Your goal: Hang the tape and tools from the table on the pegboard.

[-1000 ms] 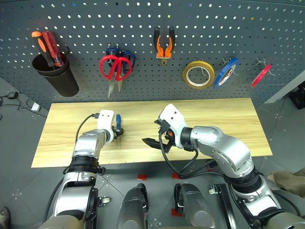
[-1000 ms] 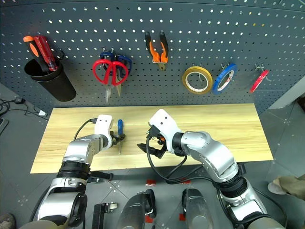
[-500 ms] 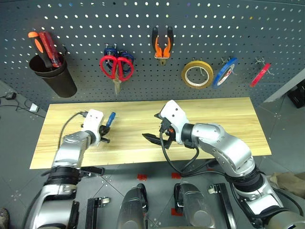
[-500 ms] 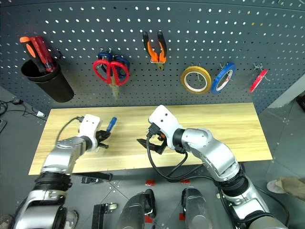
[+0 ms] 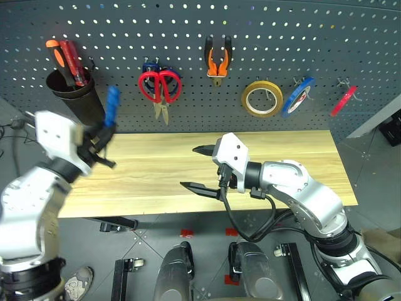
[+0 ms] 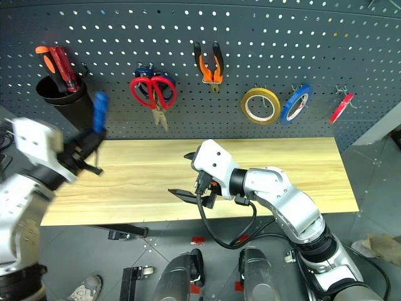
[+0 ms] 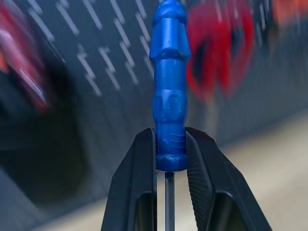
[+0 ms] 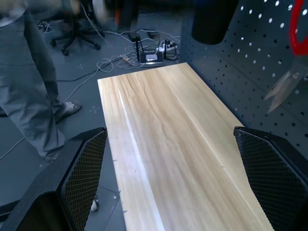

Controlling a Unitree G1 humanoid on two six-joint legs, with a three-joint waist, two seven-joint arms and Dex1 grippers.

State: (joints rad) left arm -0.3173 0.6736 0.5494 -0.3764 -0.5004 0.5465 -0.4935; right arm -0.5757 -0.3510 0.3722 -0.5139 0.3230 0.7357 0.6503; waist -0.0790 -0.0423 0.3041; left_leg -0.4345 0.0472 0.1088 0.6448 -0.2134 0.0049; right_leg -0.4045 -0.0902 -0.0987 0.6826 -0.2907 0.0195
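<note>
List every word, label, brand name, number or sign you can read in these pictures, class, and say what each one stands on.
None: no readable text on the pegboard, the hanging tools, the tape rolls, the table or the blue-handled screwdriver held in the left gripper.

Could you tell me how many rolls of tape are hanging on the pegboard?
3, all on hooks at the pegboard's right: a yellow roll, a blue roll beside it, and the thin red tape farthest right.
</note>
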